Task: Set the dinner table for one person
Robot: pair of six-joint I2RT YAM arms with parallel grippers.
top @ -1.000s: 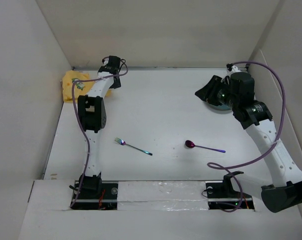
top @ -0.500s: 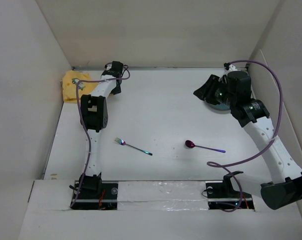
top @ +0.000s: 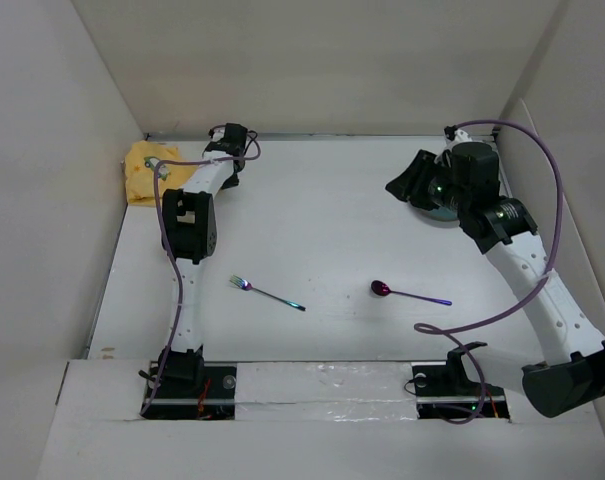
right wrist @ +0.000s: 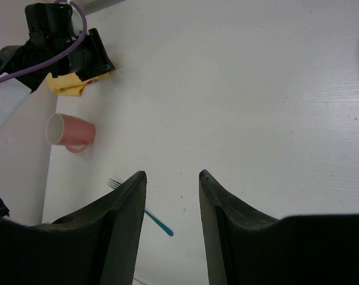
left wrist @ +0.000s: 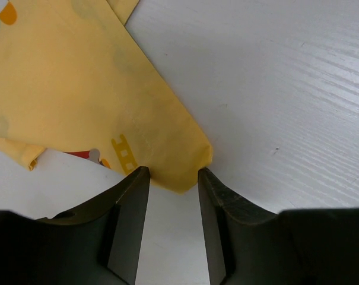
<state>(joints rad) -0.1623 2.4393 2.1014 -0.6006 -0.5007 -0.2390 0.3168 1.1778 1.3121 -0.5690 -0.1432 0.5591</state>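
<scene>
The dinner table (top: 322, 220) is a white surface with walls on three sides. At its far left corner lies a yellow printed cloth (top: 147, 172). My left gripper (top: 227, 160) hangs over the cloth's right edge. In the left wrist view a corner of the cloth (left wrist: 108, 89) pokes in between the tips of the left gripper (left wrist: 173, 172), whose jaws stand apart without pinching it. A fork (top: 267, 293) and a spoon (top: 410, 293) lie near the front. My right gripper (top: 407, 182) is open and empty above the table, as the right gripper (right wrist: 172, 175) shows in its own view.
A grey plate (top: 444, 212) sits at the far right, mostly hidden under the right arm. A pink mug (right wrist: 69, 132) stands upright near the cloth; the top view does not show it. Purple cables loop off both arms.
The left gripper's jaws have narrowed around the cloth corner, and its wrist shifted slightly right. The right arm drifted a little left.
</scene>
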